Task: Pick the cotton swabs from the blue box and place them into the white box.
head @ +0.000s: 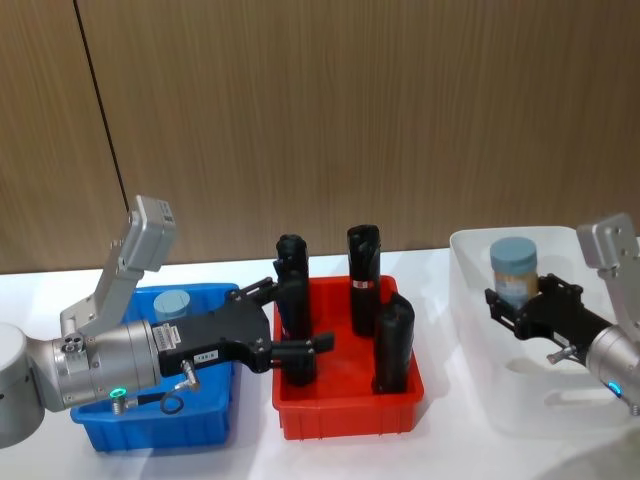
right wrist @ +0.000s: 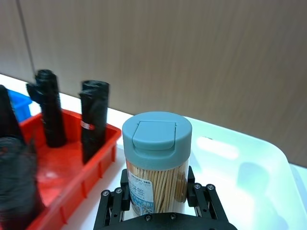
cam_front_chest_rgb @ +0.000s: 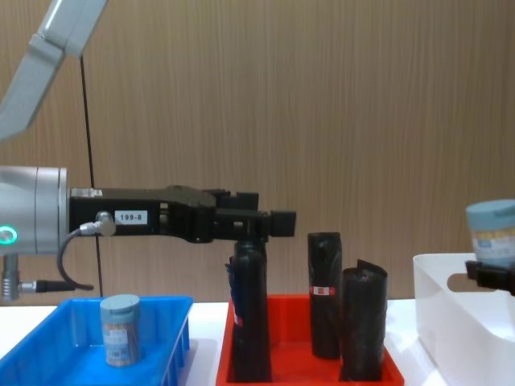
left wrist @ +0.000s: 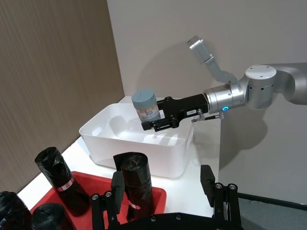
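Tray [head: 345, 415] of rolls [head: 393, 340] beside blue box [head: 150, 430]

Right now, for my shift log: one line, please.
right gripper: shut on cotton swab jar, above white box | left gripper: open, over red tray | second jar: in blue box

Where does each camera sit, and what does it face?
Head: high, looking down on the bright blue plastic box, red plastic tray and white plastic box; left hand, right hand show.
Left wrist: on the left arm, facing the right hand gripping a clear blue-lidded swab jar above the white box; its own open fingers show.
Right wrist: behind the right hand, facing over that jar toward black rolls.
Chest: low, side-on; left hand hovers over the tray.
Shared: all show the held jar.
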Available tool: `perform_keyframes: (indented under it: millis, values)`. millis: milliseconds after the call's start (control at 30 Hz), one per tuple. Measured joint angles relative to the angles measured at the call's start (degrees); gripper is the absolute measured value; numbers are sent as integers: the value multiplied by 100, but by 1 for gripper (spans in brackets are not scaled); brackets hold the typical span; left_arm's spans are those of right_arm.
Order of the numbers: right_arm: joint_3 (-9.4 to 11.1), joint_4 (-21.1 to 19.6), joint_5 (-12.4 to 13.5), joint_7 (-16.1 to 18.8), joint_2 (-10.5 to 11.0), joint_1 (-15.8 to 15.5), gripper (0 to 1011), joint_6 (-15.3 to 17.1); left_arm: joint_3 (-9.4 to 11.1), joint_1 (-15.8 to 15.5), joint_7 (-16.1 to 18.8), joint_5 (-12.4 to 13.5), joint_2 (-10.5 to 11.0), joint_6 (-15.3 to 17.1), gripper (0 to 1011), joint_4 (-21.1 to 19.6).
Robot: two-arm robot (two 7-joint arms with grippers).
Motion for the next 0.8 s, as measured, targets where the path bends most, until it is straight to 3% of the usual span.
perform_keyframes:
  millis: [433,800]
  values:
    - [113,483,67,-183,-23,221,623,150,0,0,0,0,0,0,1004,0]
    - [149,622,67,-198,-32,305,907,213,0,0,0,0,0,0,1004,0]
